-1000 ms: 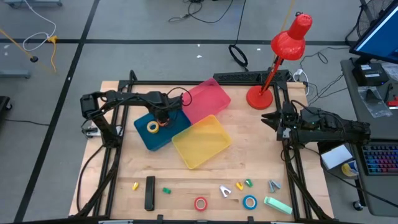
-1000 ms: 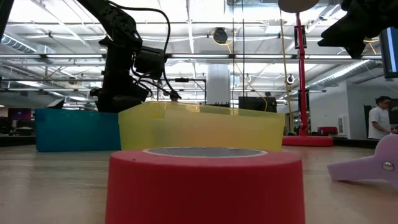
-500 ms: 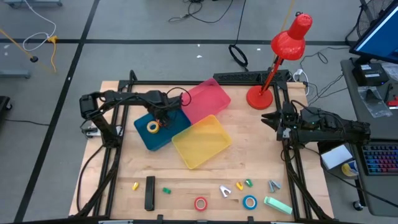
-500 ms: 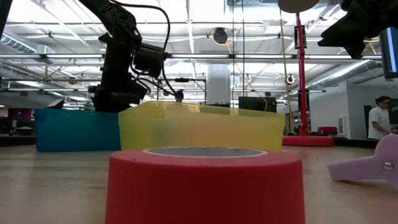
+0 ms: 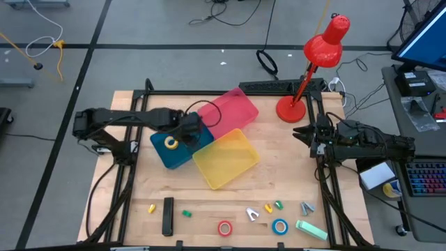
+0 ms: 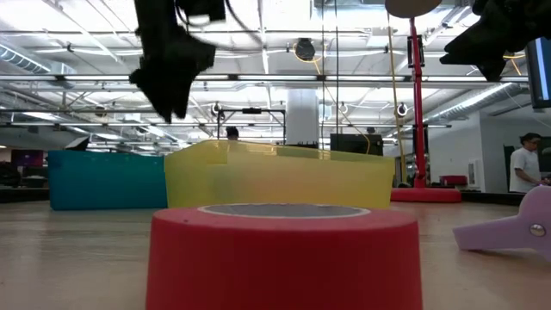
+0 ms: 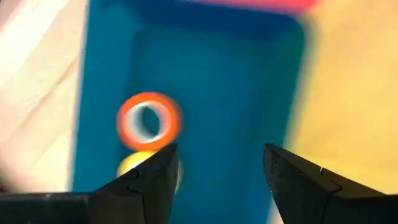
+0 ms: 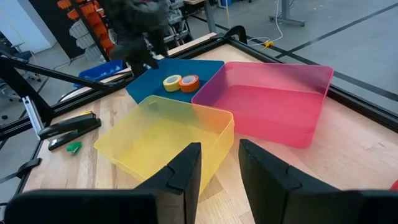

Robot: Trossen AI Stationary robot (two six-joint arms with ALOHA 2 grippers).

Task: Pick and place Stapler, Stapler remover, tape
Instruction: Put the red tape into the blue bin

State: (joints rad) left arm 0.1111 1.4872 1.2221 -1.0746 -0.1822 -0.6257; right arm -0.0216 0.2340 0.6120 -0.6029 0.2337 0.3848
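Inside the blue bin (image 5: 182,148) lie the yellow tape (image 5: 171,143) and orange tape (image 8: 188,82), the open, empty left pincer (image 7: 214,177) above them, while red tape (image 5: 224,228), blue tape (image 5: 279,226) and black stapler (image 5: 167,216) wait on the surface (image 5: 209,206), apparently half done.

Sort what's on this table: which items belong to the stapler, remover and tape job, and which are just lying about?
Job: orange tape and yellow tape in blue bin; red tape; blue tape; black stapler.

Lying about: red desk lamp, small coloured clips.
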